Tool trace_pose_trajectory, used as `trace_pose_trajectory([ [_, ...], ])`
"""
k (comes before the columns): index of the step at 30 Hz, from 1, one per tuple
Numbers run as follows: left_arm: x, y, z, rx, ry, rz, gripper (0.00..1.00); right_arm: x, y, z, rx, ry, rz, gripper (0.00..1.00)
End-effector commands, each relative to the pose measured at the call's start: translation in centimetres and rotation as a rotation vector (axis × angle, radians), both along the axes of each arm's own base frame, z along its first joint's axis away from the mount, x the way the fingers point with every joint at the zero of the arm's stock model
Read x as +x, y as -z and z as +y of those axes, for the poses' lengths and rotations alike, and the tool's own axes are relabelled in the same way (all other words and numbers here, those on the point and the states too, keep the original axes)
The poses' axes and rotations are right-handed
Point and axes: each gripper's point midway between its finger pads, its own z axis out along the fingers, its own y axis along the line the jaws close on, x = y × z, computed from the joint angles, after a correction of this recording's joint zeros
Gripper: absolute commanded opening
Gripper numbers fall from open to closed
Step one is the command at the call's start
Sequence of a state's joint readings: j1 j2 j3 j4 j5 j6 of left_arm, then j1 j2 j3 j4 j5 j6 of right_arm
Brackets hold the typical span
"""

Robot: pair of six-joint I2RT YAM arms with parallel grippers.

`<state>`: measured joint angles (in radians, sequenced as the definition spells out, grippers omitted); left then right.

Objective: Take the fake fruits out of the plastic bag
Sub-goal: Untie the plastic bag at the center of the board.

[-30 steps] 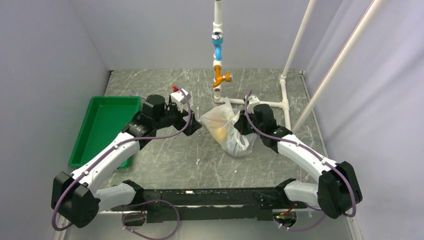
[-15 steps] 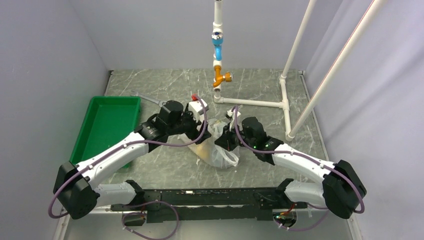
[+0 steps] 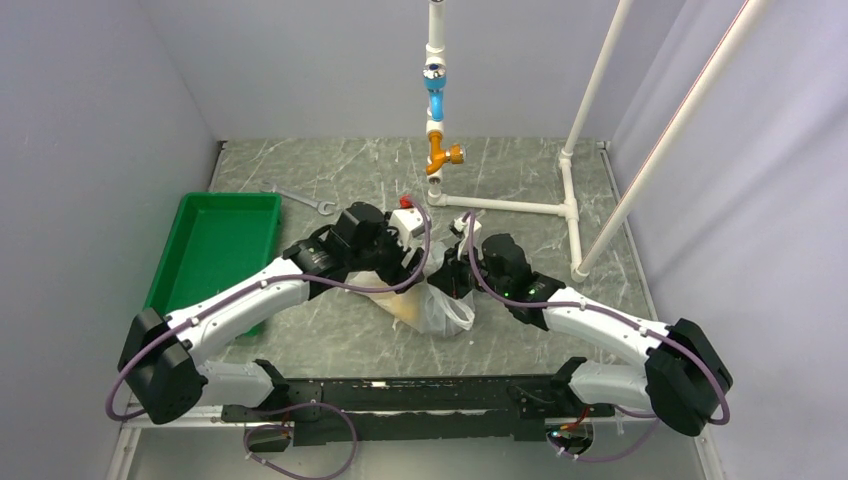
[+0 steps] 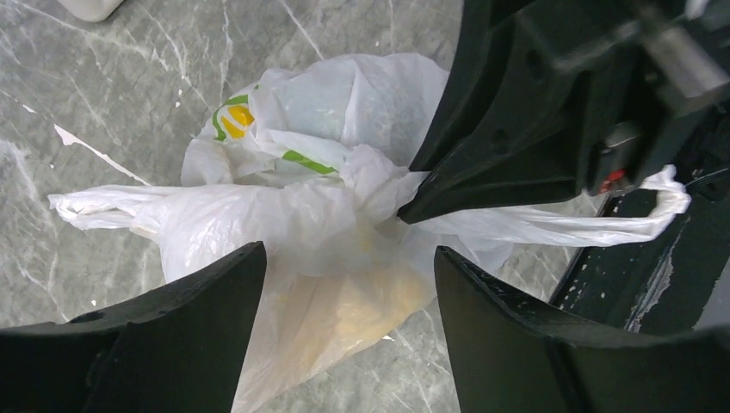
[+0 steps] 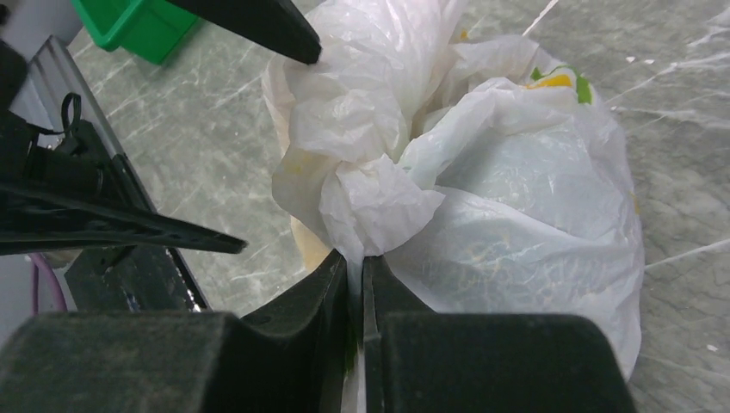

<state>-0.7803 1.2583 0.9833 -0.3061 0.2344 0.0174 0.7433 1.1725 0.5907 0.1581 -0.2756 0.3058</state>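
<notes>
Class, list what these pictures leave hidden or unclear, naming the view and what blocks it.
- Fake fruits: all views, inside the plastic bag; only a yellowish blur shows, left wrist.
- Bag's opening: top external, left hand and right hand cover it.
- Green tray: right wrist, cut off by the edge.

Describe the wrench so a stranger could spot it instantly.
Find the green tray on the left of the table. Just past its far right corner lies the wrench, flat on the marble. It is the only slim grey metal tool.
</notes>
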Motion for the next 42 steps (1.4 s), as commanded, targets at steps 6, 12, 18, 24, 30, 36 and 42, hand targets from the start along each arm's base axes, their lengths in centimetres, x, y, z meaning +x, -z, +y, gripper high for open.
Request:
trace_pose_trajectory([
  [6,1.8,-0.8,0.0,0.052,-0.053,-0.042,0.60,0.7,-3.5,0.6,0.065,0.000,-0.104,0.13],
  [12,2.3,-1.1,0.4,0.062,-0.080,-0.063,0.53,0.4,-3.5,1.2,0.064,-0.037,-0.109,0.14],
  [18,2.5,-0.4,0.0,0.075,-0.071,-0.049,0.57,0.4,-4.3,1.4,0.081,-0.036,-0.124,0.23],
  [24,2.4,0.0,-0.5,0.071,-0.053,-0.027,0.13,0.6,-4.7,1.2,0.088,-0.003,-0.111,0.33],
  [30,2.5,-0.7,-0.2,0.063,-0.057,-0.055,0.00,1.6,-6.0,0.0,0.074,0.083,-0.137,0.44],
  [36,2.2,-2.0,0.0,0.031,-0.051,-0.096,0.00,2.2,-7.3,-0.1,0.085,0.113,-0.164,0.56],
  [42,1.8,-3.0,0.0,-0.012,-0.038,-0.122,0.00,3.3,-6.9,0.4,0.054,0.123,-0.162,0.50],
])
